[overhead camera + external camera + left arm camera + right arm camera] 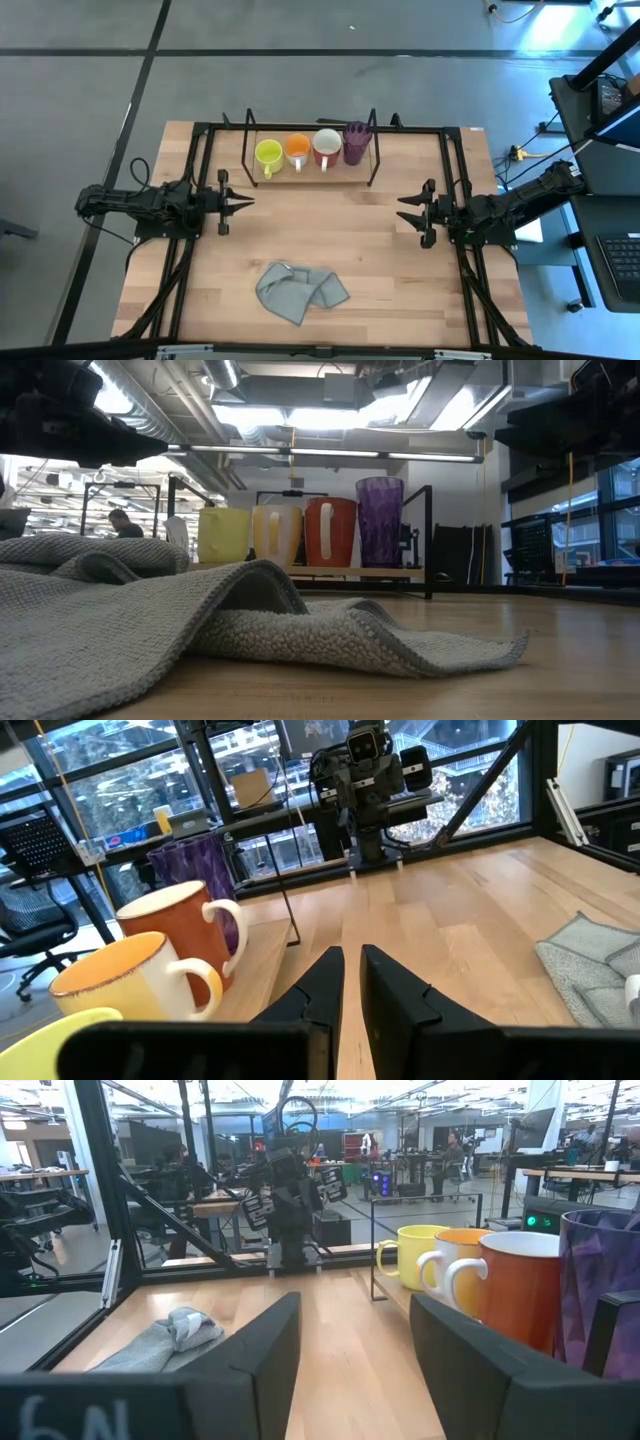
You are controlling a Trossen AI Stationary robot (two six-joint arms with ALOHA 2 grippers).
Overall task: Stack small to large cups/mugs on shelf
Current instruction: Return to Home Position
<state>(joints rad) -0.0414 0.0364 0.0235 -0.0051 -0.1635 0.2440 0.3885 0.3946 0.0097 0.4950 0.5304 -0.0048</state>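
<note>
Four cups stand in a row on the wooden base of the low black wire shelf (pixel 372 165) at the table's far middle: a yellow-green mug (pixel 268 153), an orange mug (pixel 297 149), a red mug with white inside (pixel 326 146) and a purple tumbler (pixel 356 142). The low view shows the same row, from the yellow-green mug (pixel 222 535) to the tumbler (pixel 380 520). My left gripper (pixel 248 201) is shut and empty, left of the shelf's near side. My right gripper (pixel 402 213) is open and empty, to the right and nearer than the shelf.
A crumpled grey cloth (pixel 300 290) lies near the table's front middle and fills the foreground of the low view (pixel 200 610). A larger black frame of rails (pixel 450 170) runs around the table's far part. Bare wood lies between the two grippers.
</note>
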